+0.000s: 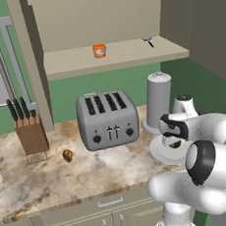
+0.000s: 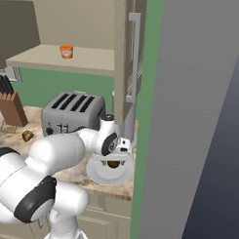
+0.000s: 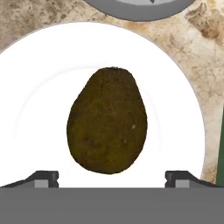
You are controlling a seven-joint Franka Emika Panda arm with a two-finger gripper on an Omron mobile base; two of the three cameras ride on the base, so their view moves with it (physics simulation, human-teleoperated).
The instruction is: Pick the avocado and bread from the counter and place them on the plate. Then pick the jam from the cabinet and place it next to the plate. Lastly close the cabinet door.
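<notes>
The dark olive avocado [image 3: 108,120] lies on the white plate [image 3: 39,78], apart from both fingertips. My gripper [image 3: 112,179] hangs open just above it, its tips wide to either side. From the base, the gripper [image 1: 173,139] hovers over the plate [image 1: 160,155] at the right end of the counter [image 1: 53,180]. The tan bread [image 1: 67,155] lies on the counter near the knife block. The orange jam [image 1: 99,50] stands on the shelf of the open cabinet [image 1: 128,54]. The cabinet door [image 2: 129,53] stands open beside my hand [image 2: 115,158].
A silver toaster [image 1: 107,119] stands mid-counter and a knife block [image 1: 30,133] at the left. A tall grey canister [image 1: 158,100] stands right behind the plate. A small utensil [image 1: 148,40] lies on the shelf. A tall grey panel [image 2: 199,119] walls the right side.
</notes>
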